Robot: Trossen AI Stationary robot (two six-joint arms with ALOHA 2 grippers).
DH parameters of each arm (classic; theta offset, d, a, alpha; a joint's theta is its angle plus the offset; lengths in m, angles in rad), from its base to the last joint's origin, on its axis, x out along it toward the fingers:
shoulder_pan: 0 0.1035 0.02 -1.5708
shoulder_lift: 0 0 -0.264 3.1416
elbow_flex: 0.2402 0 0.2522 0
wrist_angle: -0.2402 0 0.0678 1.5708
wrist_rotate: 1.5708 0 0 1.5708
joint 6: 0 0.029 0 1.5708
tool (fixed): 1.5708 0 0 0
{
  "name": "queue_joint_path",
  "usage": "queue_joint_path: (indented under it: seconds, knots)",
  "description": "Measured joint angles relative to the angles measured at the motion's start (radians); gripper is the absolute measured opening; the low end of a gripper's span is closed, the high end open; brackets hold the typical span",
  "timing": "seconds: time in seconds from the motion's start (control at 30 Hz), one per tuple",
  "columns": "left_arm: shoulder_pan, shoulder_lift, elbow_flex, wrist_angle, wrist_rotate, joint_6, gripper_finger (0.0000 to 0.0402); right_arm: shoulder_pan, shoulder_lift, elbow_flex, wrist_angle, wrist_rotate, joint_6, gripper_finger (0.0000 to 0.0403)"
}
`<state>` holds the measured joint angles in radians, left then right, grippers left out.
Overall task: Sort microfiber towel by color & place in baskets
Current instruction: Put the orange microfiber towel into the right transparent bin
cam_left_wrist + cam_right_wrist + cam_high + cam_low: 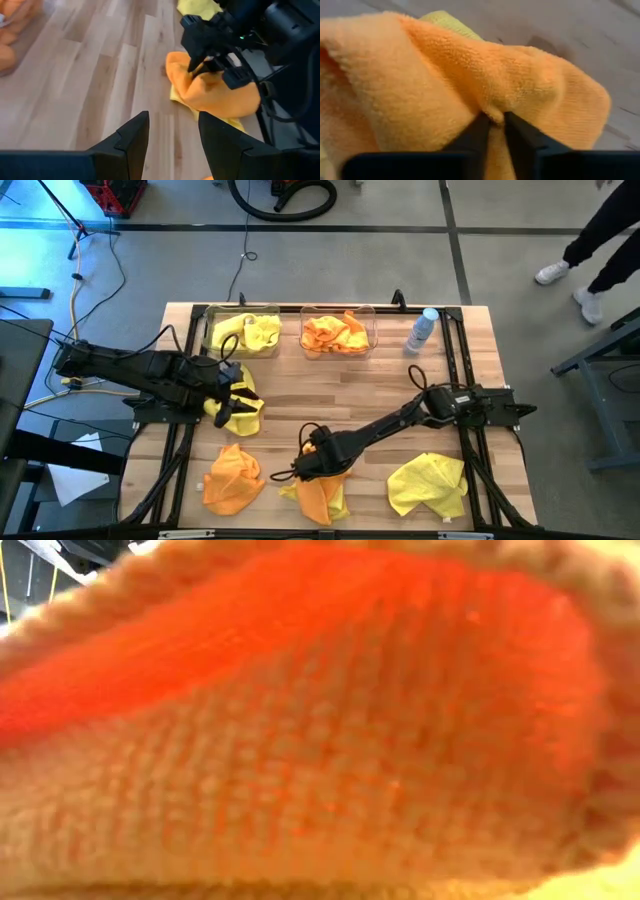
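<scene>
Currently the orange towel (pixel 322 490) at the near-centre table edge is the working item: it lies directly between and around the fingertips of the right gripper (pixel 312 468), which are pressed together on a raised fold of its fabric, as the right wrist view confirms (pixel 490 75). A strip of yellow cloth shows beneath the orange one, so the two may be stacked; only the orange fold sits in the pinch. From this gripper, the orange-filled basket (pixel 340 332) lies straight ahead toward the far edge of the table, well apart, with the yellow-filled basket (pixel 243 332) just beside it on the left-arm side. The coming move therefore turns on a lift followed by a carry away from the near edge toward the orange basket; the towel's bulk hangs on the near side of the fingertips and will trail behind them. The right arm is the nearer one for this cloth. The left gripper (pixel 228 395) hovers over a yellow towel (pixel 240 402) on the left side of the table; its fingers (pixel 131 137) stand spread, with nothing between them in its wrist view. A second orange towel (pixel 232 478) and another yellow towel (pixel 428 485) remain unsorted to either side of the right gripper. A small bottle (pixel 423 330) stands beside the orange basket, on the right-arm side.
</scene>
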<state>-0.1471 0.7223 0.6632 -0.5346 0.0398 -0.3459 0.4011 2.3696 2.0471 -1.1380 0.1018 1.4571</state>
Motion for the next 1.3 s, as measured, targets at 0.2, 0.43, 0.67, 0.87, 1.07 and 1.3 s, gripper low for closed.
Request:
queue_joint_path:
  seconds: [0.2,0.43,0.67,0.87,1.07,1.3]
  knots:
    - [0.000,0.000,0.000,0.000,0.055,-0.010,0.0158,0.006,-0.066,0.024,-0.033,0.049,0.001,0.0016]
    - [0.000,0.000,0.000,0.003,0.055,-0.017,0.0158,0.033,-0.215,0.050,-0.096,0.283,0.004,0.0003]
    - [0.000,0.000,0.000,0.024,0.039,-0.018,0.0158,0.016,-0.362,0.051,-0.256,0.546,-0.005,0.0001]
    - [0.001,0.001,0.000,0.042,0.001,-0.019,0.0158,-0.084,-0.473,0.051,-0.316,0.657,-0.198,0.0001]
    - [0.001,0.001,0.000,0.087,-0.079,-0.019,0.0158,-0.264,-0.547,0.051,-0.310,0.630,-0.511,0.0000]
    - [0.015,0.001,0.000,0.164,-0.225,-0.019,0.0158,-0.512,-0.618,0.051,-0.265,0.540,-0.883,0.0000]
